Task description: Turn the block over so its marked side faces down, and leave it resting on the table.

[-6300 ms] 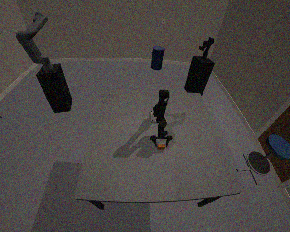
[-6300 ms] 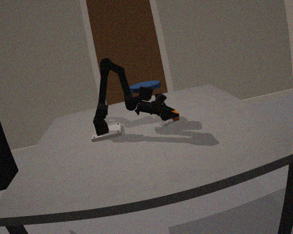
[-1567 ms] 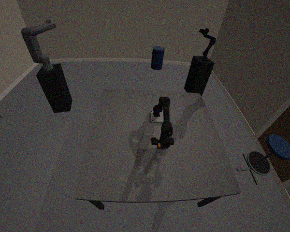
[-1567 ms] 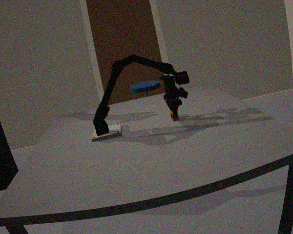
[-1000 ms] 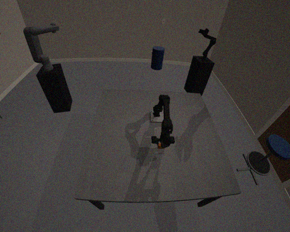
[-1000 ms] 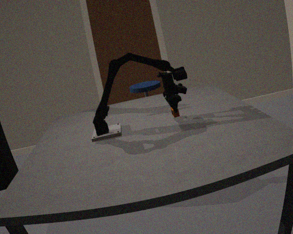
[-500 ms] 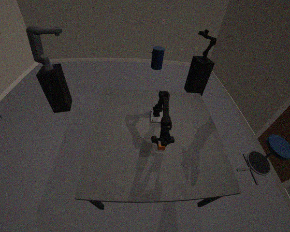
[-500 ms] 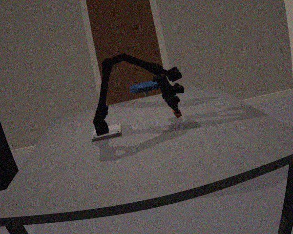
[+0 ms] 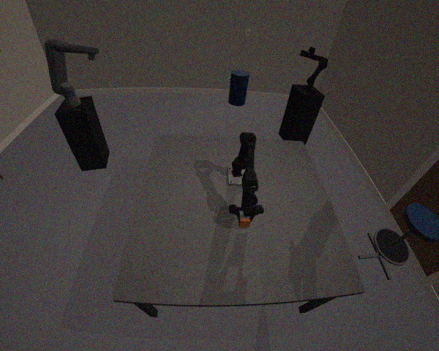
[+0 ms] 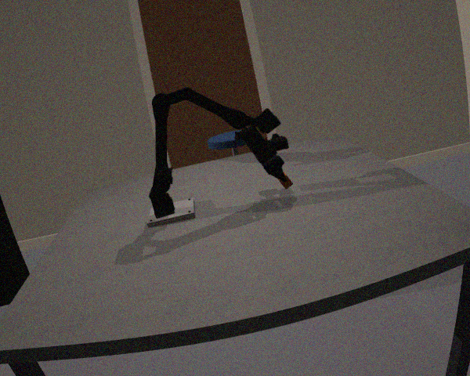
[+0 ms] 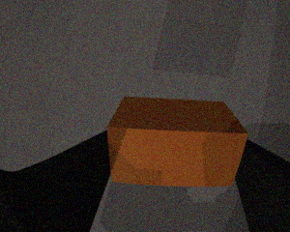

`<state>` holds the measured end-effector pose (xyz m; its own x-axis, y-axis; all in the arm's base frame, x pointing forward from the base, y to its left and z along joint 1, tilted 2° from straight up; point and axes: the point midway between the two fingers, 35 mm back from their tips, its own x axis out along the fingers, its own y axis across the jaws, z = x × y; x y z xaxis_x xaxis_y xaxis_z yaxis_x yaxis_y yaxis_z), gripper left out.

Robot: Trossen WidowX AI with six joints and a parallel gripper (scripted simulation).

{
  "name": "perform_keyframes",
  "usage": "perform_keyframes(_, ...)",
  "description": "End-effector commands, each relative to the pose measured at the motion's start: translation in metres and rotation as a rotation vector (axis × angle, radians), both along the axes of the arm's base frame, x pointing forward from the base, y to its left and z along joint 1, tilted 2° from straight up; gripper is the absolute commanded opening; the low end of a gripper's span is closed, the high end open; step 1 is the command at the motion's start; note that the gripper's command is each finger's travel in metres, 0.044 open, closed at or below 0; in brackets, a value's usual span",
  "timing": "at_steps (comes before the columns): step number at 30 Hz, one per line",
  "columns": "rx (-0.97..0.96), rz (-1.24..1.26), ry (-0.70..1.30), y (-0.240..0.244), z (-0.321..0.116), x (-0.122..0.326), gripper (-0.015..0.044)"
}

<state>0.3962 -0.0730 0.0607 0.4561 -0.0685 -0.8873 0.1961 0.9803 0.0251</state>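
Note:
An orange block is held tilted between the fingers, and it appears raised a little above the table. My gripper is shut on the block, with one dark finger at each end of it. The gripper slants down and away from the arm's base. In the wrist view one long face of the block is bright orange and the face beyond it is darker. I cannot make out a mark on the faces that show; the others are hidden.
The arm's pale base plate sits on the table behind the gripper. Beyond the table stand two dark pedestals with other arms, a blue cylinder and a blue round stool. Arm shadows cross the table.

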Motion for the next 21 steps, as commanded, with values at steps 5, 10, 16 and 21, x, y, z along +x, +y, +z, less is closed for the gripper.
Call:
perform_keyframes(5, -0.021, -0.007, -0.089, 0.000, 0.004, -0.003, 0.0000)
perform_keyframes(10, -0.023, -0.007, -0.099, 0.000, 0.002, -0.002, 0.0000)
perform_keyframes(16, -0.042, -0.009, -0.188, -0.002, -0.012, 0.007, 0.0000)
perform_keyframes(21, -0.058, -0.010, -0.263, -0.002, -0.021, 0.011, 0.0000)
